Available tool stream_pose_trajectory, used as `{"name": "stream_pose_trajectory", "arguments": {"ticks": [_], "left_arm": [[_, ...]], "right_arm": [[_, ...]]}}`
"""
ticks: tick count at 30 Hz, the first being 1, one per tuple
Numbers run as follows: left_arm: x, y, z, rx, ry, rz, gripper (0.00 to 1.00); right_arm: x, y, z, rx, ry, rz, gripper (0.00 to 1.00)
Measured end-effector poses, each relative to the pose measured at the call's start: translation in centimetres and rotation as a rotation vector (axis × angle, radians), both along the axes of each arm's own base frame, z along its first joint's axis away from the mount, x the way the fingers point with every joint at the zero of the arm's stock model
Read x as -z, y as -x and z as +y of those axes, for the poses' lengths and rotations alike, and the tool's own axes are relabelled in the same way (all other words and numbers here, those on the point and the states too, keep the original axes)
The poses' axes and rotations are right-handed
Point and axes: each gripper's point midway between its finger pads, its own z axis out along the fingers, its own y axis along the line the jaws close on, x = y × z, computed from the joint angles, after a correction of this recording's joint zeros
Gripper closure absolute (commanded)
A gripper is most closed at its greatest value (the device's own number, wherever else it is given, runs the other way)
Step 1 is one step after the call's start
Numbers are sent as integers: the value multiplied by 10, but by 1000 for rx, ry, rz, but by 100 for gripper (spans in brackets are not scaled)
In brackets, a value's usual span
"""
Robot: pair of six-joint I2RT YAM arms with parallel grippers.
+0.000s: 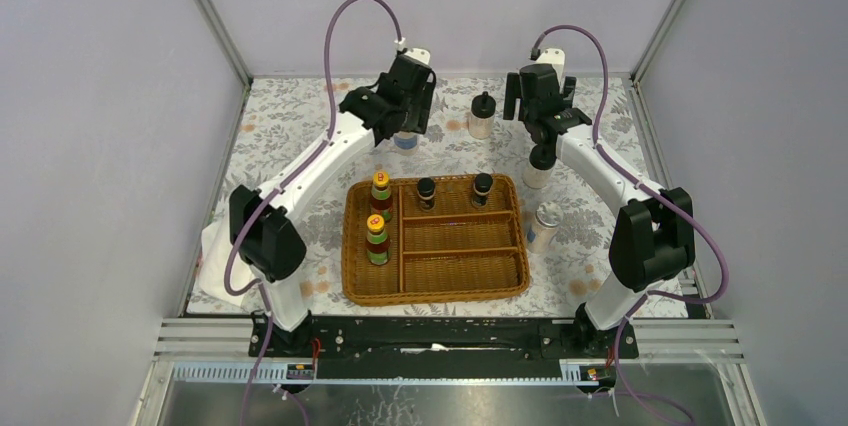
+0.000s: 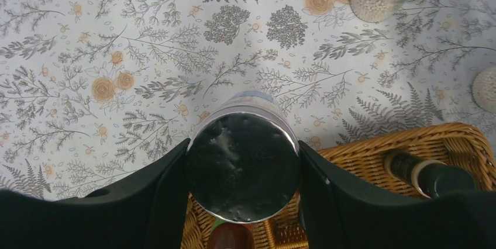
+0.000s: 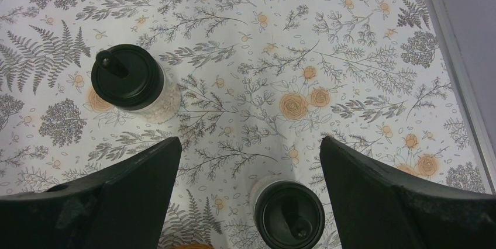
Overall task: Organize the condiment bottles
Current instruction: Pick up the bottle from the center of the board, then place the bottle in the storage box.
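your left gripper (image 2: 244, 151): clamped on a silver-lidded shaker (image 2: 243, 173) (near the basket (image 2: 374, 149))
your right gripper (image 3: 250, 147): spread wide above a cream jar (image 3: 289, 215)

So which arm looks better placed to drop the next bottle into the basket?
Left. The left hand grips the silver-lidded shaker right by the basket rim. The right hand is open and empty above two cream jars, grasping neither.
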Motion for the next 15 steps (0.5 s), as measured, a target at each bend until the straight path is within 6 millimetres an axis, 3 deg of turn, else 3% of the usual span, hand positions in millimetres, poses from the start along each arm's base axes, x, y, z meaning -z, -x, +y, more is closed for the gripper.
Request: {"name": "stream_pose_trajectory", "arguments": {"ticks": [15], "left_arm": [[-58, 38, -22, 93, 12, -123, 100]], "right_arm": [[0, 0, -2, 4, 1, 0, 4]]}}
